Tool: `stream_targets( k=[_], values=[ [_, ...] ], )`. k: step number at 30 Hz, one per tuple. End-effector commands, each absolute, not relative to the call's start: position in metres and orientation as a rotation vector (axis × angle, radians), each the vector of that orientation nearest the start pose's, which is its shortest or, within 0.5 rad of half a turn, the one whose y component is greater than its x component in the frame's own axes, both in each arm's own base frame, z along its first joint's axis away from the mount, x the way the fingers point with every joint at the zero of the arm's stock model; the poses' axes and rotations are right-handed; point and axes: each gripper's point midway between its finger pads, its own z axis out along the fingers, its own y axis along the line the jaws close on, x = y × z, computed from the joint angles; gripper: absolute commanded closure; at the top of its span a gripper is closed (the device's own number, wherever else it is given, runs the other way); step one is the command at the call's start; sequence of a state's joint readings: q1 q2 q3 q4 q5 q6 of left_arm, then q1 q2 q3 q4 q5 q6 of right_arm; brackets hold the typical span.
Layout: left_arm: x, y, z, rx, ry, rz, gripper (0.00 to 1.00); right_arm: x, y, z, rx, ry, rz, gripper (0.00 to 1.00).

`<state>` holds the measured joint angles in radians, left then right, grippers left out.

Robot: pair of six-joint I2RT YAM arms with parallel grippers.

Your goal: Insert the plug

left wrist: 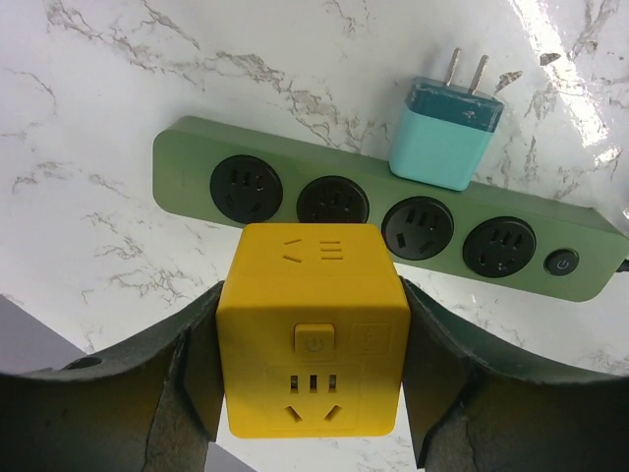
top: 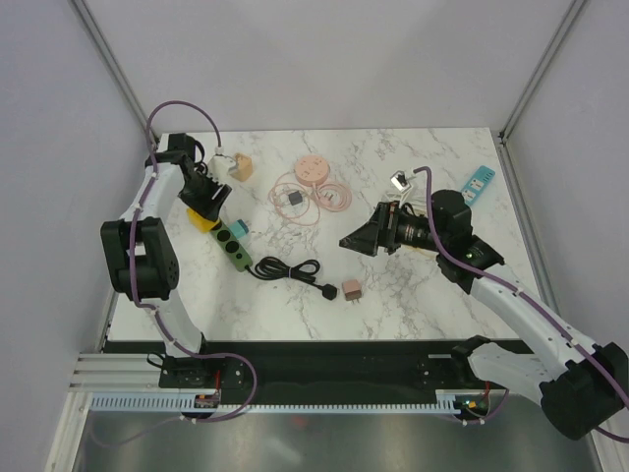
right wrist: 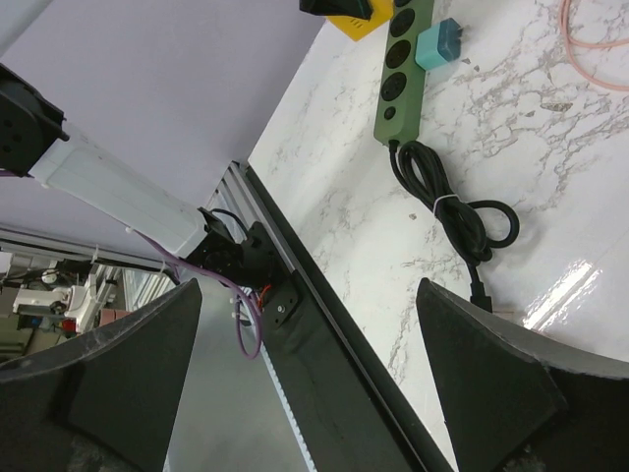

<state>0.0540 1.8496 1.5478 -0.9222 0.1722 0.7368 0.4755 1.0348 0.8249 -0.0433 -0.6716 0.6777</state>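
My left gripper point(top: 206, 204) point(left wrist: 313, 393) is shut on a yellow cube plug point(left wrist: 312, 329) point(top: 200, 221), with a finger on each side. The cube is at the near edge of the green power strip point(left wrist: 193, 173) point(top: 237, 252), between its first two sockets. Its prongs are hidden beneath it. A teal charger point(left wrist: 440, 144) point(top: 239, 228) lies on its side against the strip's far edge, prongs pointing away. My right gripper point(top: 358, 241) point(right wrist: 309, 287) is open and holds nothing. It hovers right of the strip point(right wrist: 407, 59).
The strip's black cord point(top: 291, 269) point(right wrist: 459, 212) lies coiled in front of it, next to a pink adapter point(top: 351, 289). Pink cable coils point(top: 313, 194), a tan adapter point(top: 242, 167) and a blue strip point(top: 478, 184) lie farther back.
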Motion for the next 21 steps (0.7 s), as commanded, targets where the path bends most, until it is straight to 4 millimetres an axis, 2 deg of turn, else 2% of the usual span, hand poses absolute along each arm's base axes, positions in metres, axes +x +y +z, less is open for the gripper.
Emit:
stream_targets(
  k=[1, 6, 10, 11, 12, 16, 18, 21],
  values=[
    [0.407, 0.019, 0.122, 1.032, 2.485, -0.067, 0.98, 0.232, 0.265, 0.27, -0.3, 1.949, 1.408, 0.02],
    [0.416, 0.011, 0.133, 1.041, 2.408, -0.163, 0.98, 0.238, 0.268, 0.269, -0.293, 1.958, 1.408, 0.02],
    [0.425, 0.018, 0.137, 1.057, 2.401, -0.127, 0.98, 0.241, 0.272, 0.275, -0.293, 1.961, 1.429, 0.02],
    [0.425, 0.02, 0.132, 1.062, 2.423, -0.125, 0.98, 0.241, 0.272, 0.275, -0.293, 1.963, 1.431, 0.02],
    [0.43, 0.024, 0.139, 1.072, 2.414, -0.092, 0.98, 0.243, 0.273, 0.272, -0.281, 1.977, 1.433, 0.02],
    [0.433, 0.02, 0.142, 1.126, 2.381, -0.12, 0.98, 0.25, 0.276, 0.266, -0.251, 2.01, 1.438, 0.02],
    [0.433, 0.018, 0.138, 1.142, 2.377, -0.139, 0.98, 0.251, 0.278, 0.265, -0.249, 2.022, 1.445, 0.02],
    [0.438, 0.021, 0.128, 1.16, 2.392, -0.14, 0.98, 0.252, 0.282, 0.279, -0.25, 2.015, 1.473, 0.02]
  ],
)
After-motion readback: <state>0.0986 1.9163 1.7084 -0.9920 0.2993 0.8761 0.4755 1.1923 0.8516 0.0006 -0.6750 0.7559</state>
